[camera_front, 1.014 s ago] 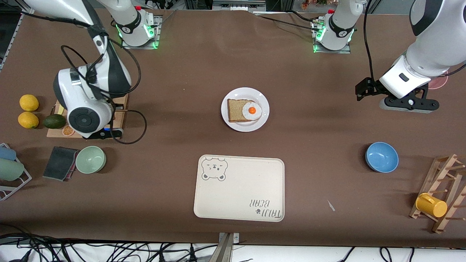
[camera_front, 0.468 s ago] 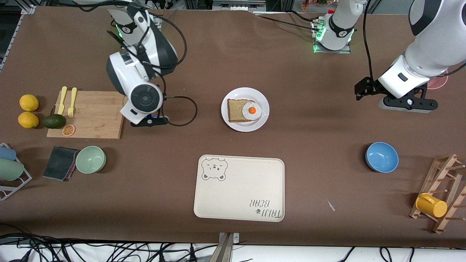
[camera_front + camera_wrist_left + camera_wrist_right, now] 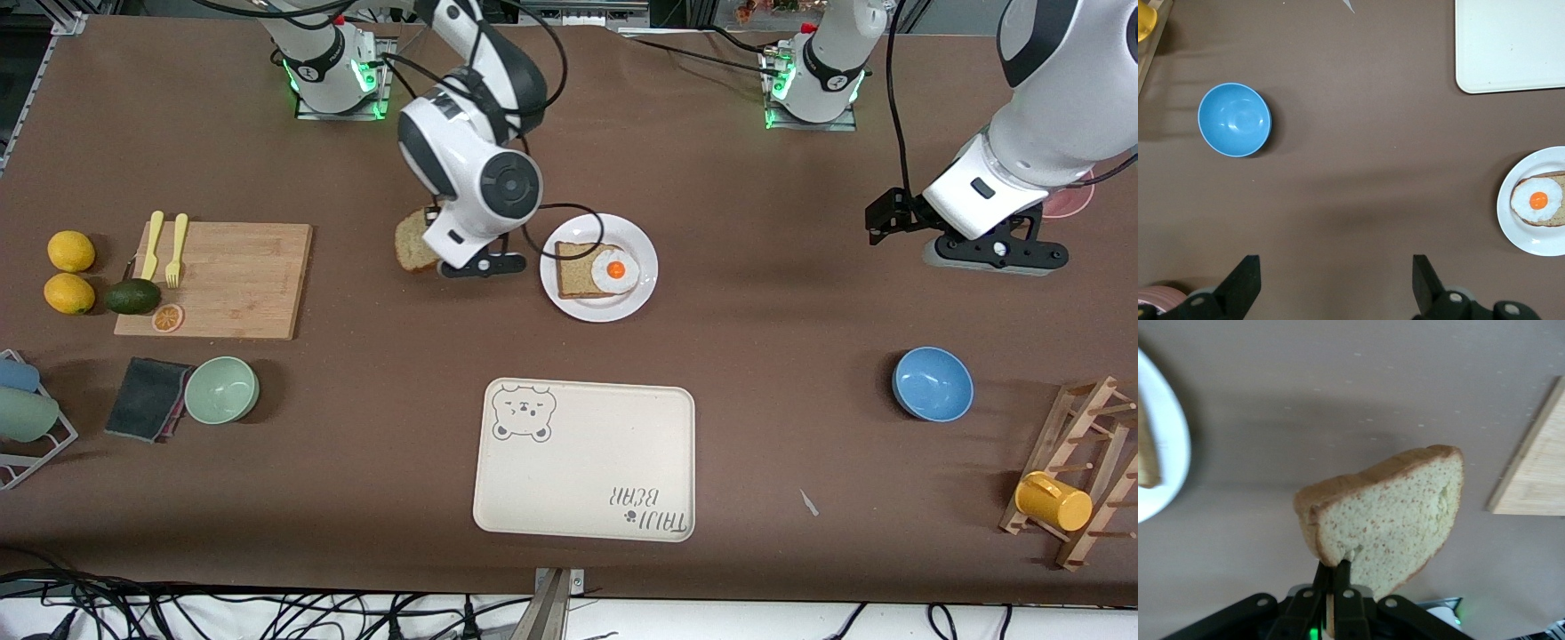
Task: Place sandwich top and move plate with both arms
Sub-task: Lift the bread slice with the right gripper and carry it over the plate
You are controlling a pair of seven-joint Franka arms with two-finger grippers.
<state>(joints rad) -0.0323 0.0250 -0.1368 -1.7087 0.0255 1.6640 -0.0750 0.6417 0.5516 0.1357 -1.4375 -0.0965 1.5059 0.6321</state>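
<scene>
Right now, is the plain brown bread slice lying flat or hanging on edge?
On edge: the plain brown bread slice hangs pinched at one corner by the shut right gripper above bare table.

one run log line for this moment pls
right end effector: shut on sandwich top, over table beside plate | left end effector: open, waiting | egg slice: on plate

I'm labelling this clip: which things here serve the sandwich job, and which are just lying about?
Job: plain brown bread slice in shut right gripper; round white plate with egg-topped slice; open left gripper.
Lying about: cream bear tray, blue bowl, wooden cutting board.
</scene>
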